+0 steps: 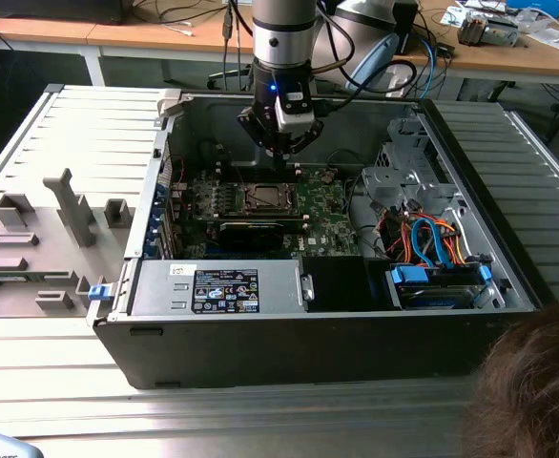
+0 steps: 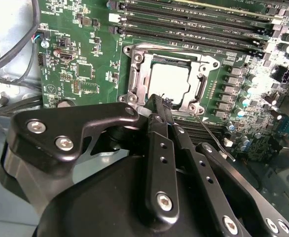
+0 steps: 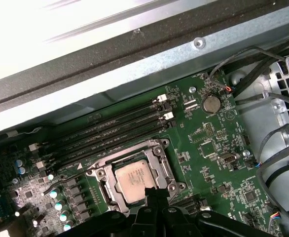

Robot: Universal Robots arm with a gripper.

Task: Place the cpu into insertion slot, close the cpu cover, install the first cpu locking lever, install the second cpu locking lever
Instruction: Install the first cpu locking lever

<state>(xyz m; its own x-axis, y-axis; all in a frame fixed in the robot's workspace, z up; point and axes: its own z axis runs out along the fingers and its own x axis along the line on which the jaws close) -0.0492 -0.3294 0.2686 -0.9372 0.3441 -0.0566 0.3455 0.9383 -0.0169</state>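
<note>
The cpu (image 2: pixel 169 81) (image 3: pixel 134 175) lies flat in the insertion slot on the green board, its silvery top showing through the window of the cpu cover (image 2: pixel 134 84) (image 3: pixel 163 165), which lies down around it. A thin wire locking lever (image 2: pixel 212 134) (image 3: pixel 65 180) sticks out sideways from one socket corner, away from the frame. My gripper (image 2: pixel 157 102) (image 3: pixel 152 191) hovers at the socket's edge with its black fingers drawn together, and I see nothing between them. In the exterior view the gripper (image 1: pixel 279 160) hangs just above the socket (image 1: pixel 263 197) inside the open computer case.
Memory slots (image 2: pixel 194 22) (image 3: pixel 110 133) run beside the socket. Capacitors (image 2: pixel 238 96) line another side. Cables and drive bays (image 1: pixel 432 243) fill the case at the exterior view's right. A grey fixture tray (image 1: pixel 51 229) lies outside at its left. A person's head (image 1: pixel 537 382) is near the front.
</note>
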